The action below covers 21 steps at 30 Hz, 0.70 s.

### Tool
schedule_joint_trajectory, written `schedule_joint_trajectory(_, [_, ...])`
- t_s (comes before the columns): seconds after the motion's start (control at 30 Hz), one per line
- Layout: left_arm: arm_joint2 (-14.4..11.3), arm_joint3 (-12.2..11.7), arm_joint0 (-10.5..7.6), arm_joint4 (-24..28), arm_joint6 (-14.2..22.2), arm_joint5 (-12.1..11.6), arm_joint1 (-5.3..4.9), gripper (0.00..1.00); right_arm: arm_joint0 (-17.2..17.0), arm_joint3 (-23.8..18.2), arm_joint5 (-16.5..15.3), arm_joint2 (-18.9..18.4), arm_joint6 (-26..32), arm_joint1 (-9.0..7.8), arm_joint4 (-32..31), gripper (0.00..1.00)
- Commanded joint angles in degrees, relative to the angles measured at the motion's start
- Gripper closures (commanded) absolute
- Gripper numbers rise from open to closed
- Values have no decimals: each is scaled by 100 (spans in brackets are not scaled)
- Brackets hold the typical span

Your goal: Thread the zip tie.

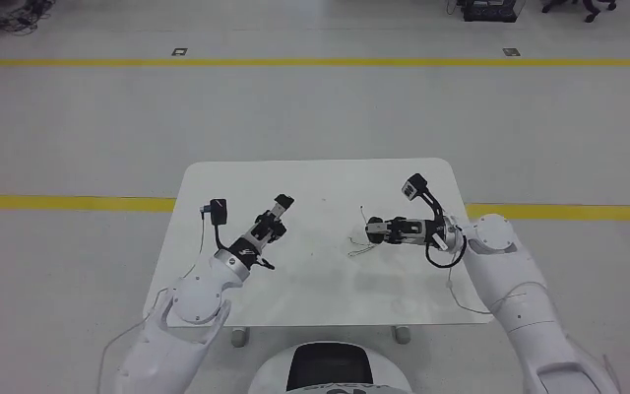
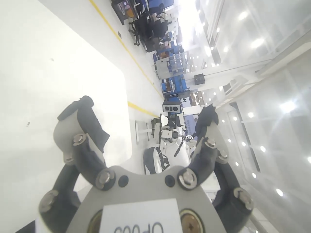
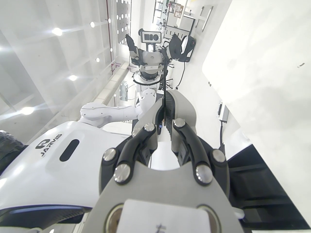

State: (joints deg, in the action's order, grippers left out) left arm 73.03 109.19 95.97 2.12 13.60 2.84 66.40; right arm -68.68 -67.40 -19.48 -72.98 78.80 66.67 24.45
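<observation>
So the zip tie [image 3: 165, 83] is a thin black strap pinched between the closed fingers of your right gripper [image 3: 165, 101]. It's held up over the right half of the table [image 1: 315, 187] and pokes out past the fingertips toward the other arm. Your left gripper [image 2: 145, 109] is spread wide open with nothing in it, well apart from the strap on the table's left half. I can't make out the tie's head or any loop. My read: you've got the pickup done, and the actual threading is all left to do.
</observation>
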Motion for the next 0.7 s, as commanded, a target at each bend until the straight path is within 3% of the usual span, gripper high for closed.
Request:
schedule_joint_trajectory(0.0, [-1,0,0,1,1,0,0,0,0,1,0,1,0,0,2,100])
schedule_joint_trajectory(0.13, [-3,-5,-2,13,-4,-2,1,0,0,1,0,1,0,0,2,100])
schedule_joint_trajectory(0.33, [81,-108,54,834,267,164,9,0,-38,-226,0,254,-300,33,-80,100])
schedule_joint_trajectory(0.53, [-23,-149,87,1358,603,322,15,0,35,-250,0,404,-529,117,-65,100])
schedule_joint_trajectory(0.67, [-169,-163,20,1294,607,388,21,0,55,-256,0,449,-557,189,-94,100])
